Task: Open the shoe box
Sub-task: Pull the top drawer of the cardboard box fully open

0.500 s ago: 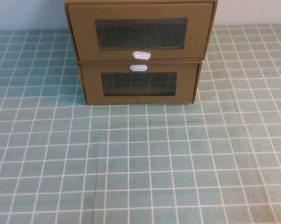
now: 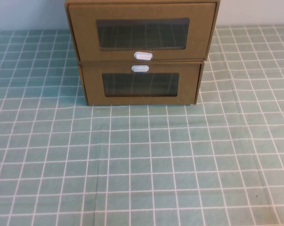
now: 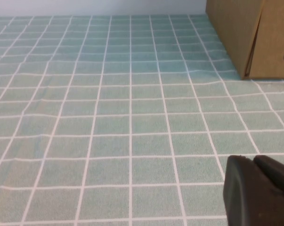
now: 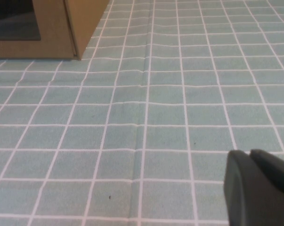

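Found green, white-gridded cloth point(image 2: 142, 165) covering the surface, faintly creased. Found left gripper point(image 3: 255, 165) low over it at near left, jaws closed, empty; right gripper point(image 4: 251, 157) likewise at near right. Farther back, centred: brown shoe box point(image 2: 170, 55), two windowed fronts stacked, shut, facing the robot, long axis left-right. Behind, pale wall point(image 2: 19, 14).

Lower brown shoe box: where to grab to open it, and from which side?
Likely the small white oval tab top centre on the front panel of the lower brown cardboard shoe box, approached from the robot's side: that panel faces the robot and the tab is its only handle. Left gripper and right gripper are shut, low over the green checked cloth, short of the box.
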You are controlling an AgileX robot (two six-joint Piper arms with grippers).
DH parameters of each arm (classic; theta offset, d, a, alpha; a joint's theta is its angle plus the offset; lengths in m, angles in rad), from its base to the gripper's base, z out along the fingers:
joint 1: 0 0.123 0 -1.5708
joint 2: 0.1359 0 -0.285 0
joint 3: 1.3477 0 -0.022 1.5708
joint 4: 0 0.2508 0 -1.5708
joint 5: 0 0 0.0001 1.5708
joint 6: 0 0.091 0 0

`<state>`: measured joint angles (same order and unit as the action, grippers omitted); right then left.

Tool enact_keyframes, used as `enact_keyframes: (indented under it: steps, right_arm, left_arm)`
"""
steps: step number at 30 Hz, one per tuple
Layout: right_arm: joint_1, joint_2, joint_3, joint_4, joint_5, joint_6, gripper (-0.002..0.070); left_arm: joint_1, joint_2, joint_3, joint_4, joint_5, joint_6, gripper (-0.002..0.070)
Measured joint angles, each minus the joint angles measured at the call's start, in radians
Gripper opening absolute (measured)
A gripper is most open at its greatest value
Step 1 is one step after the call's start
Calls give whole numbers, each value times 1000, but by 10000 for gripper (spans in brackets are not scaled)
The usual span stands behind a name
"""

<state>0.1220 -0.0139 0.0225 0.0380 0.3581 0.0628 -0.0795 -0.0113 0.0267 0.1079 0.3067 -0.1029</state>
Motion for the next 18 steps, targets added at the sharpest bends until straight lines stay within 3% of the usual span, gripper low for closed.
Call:
enact_keyframes:
  steps: [18]
  right_arm:
    - [0,0,0,-11,0,0,-13]
  left_arm:
    - [0,0,0,0,13,0,-5]
